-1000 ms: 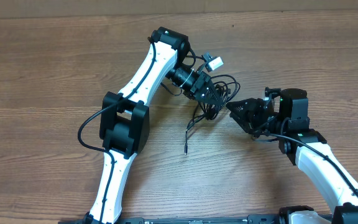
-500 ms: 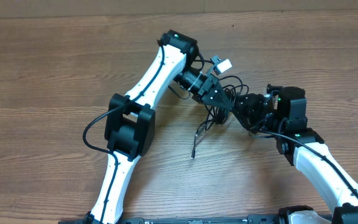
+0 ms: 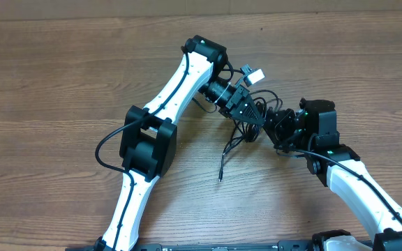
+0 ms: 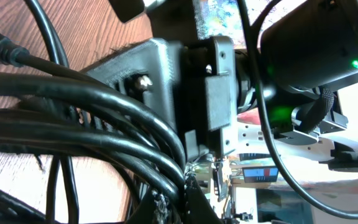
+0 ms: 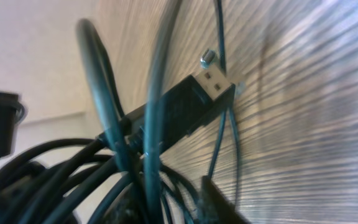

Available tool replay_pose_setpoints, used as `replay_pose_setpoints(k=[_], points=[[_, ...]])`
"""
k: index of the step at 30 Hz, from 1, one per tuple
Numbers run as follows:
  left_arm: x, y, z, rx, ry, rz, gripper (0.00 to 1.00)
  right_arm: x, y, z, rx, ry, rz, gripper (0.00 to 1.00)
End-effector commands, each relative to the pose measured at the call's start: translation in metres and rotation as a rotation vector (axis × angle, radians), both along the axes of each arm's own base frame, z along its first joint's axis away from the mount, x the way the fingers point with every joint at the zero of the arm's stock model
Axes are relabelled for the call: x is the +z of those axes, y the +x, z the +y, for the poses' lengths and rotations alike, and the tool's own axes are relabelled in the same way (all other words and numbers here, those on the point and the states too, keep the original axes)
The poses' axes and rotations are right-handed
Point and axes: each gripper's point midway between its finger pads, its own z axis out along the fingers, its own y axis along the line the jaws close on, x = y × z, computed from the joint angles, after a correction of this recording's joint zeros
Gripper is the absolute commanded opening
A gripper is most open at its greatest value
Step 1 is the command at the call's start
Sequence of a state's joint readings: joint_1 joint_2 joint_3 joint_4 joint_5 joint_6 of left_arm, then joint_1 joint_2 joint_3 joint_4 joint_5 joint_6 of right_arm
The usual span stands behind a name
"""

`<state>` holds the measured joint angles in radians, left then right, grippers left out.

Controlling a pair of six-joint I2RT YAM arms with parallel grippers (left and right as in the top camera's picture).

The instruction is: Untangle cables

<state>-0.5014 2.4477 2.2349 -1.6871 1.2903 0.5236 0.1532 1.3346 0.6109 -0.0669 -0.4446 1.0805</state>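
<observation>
Cables (one tangle) pinched in closed left jaws; right jaws' gap unclear.

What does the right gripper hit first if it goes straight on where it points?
The cables. The right gripper points straight into the tangle, and strands and a USB plug fill its wrist view. The left gripper, holding the tangle, sits just behind. Depth unclear; it may already touch.

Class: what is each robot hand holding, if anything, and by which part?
Left hand: the cables, gripped at the knotted bundle. Right hand: at the same bundle; whether it grips cannot be told.
</observation>
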Motion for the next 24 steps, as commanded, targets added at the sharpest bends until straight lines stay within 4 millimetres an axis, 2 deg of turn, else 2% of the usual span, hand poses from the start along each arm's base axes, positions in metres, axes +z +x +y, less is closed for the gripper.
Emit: replay_pose_setpoints(k=[1, 3, 7, 12, 15, 20, 24], points=[[0.023, -0.003, -0.003, -0.004, -0.039, -0.045, 0.04, 0.005, 0.007, -0.004, -0.004, -0.051, -0.037, 0.04], [0.012, -0.003, 0.002, -0.019, 0.024, -0.071, 0.04, 0.006, 0.006, -0.001, 0.041, -0.07, -0.065, 0.04], [-0.03, 0.005, 0.022, -0.024, 0.311, -0.123, 0.04, 0.008, 0.002, 0.006, 0.121, -0.081, -0.104, 0.04], [-0.086, 0.04, 0.074, 0.151, 0.858, -0.189, 0.04, 0.014, -0.003, 0.015, 0.175, -0.034, -0.107, 0.04], [-0.094, 0.051, 0.091, 0.212, 0.982, -0.213, 0.04, 0.014, -0.004, 0.015, 0.193, -0.045, -0.121, 0.04], [-0.098, 0.061, 0.108, 0.242, 1.05, -0.241, 0.04, 0.01, -0.007, 0.015, 0.234, -0.088, -0.142, 0.04], [-0.104, 0.074, 0.138, 0.316, 1.202, -0.274, 0.04, 0.002, -0.011, 0.011, 0.24, -0.121, -0.118, 0.04]])
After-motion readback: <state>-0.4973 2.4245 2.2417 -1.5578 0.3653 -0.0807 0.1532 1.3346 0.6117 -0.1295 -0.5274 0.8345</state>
